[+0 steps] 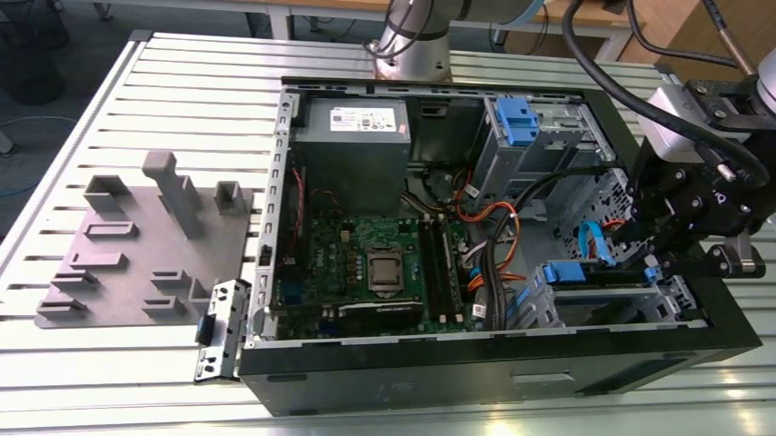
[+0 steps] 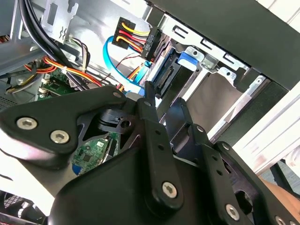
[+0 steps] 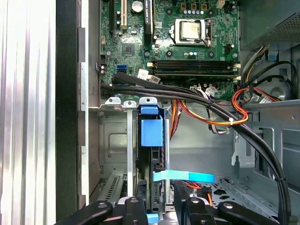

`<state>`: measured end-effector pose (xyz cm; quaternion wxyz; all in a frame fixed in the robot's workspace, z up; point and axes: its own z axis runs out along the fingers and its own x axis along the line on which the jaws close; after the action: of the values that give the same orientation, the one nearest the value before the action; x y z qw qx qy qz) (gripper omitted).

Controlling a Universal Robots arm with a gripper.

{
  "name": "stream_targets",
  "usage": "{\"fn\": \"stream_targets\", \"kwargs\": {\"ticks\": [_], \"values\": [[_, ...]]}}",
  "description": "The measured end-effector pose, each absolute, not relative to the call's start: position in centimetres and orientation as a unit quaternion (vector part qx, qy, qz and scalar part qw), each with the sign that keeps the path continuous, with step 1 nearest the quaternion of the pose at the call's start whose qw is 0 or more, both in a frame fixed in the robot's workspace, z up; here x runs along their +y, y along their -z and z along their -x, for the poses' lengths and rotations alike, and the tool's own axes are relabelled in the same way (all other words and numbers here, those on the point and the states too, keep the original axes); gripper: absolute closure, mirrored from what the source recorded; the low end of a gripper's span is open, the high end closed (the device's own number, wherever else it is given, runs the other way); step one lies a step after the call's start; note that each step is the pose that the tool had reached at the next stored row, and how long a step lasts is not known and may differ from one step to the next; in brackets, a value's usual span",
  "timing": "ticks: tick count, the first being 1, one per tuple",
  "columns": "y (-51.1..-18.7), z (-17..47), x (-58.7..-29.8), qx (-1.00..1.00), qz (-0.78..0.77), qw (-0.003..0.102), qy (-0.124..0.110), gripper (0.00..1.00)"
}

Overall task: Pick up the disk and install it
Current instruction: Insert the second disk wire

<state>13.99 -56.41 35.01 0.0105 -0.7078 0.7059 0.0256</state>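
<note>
The disk (image 3: 150, 164) stands edge-on in the drive bay at the near corner of the open computer case (image 1: 485, 368), on the exterior view's right. Its blue end tab (image 1: 566, 272) sticks out at the bay's mouth. My gripper (image 1: 655, 263) hangs over the bay's other end. In the first wrist view the disk runs down between the two fingers (image 3: 133, 211), and my gripper (image 3: 159, 208) looks open around it. In the second wrist view my gripper (image 2: 161, 101) points at the black cable connectors (image 2: 164, 79) beside the blue tab (image 2: 190, 58).
Thick black cables (image 3: 197, 101) and orange-red wires (image 3: 234, 117) cross above the bay. A light blue flat cable (image 3: 183, 176) lies beside the disk. The motherboard (image 1: 376, 263), a grey power supply box (image 1: 358, 127) and a second blue-clipped bay (image 1: 515, 118) fill the case. A grey fixture block (image 1: 134, 236) sits on the exterior view's left.
</note>
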Motion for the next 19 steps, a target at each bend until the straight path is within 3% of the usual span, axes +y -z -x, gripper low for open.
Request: {"fn": "stream_targets", "kwargs": {"ticks": [19], "values": [[-35.34,-14.0,-56.41,0.706,0.708,0.008,-0.028,0.64]]}}
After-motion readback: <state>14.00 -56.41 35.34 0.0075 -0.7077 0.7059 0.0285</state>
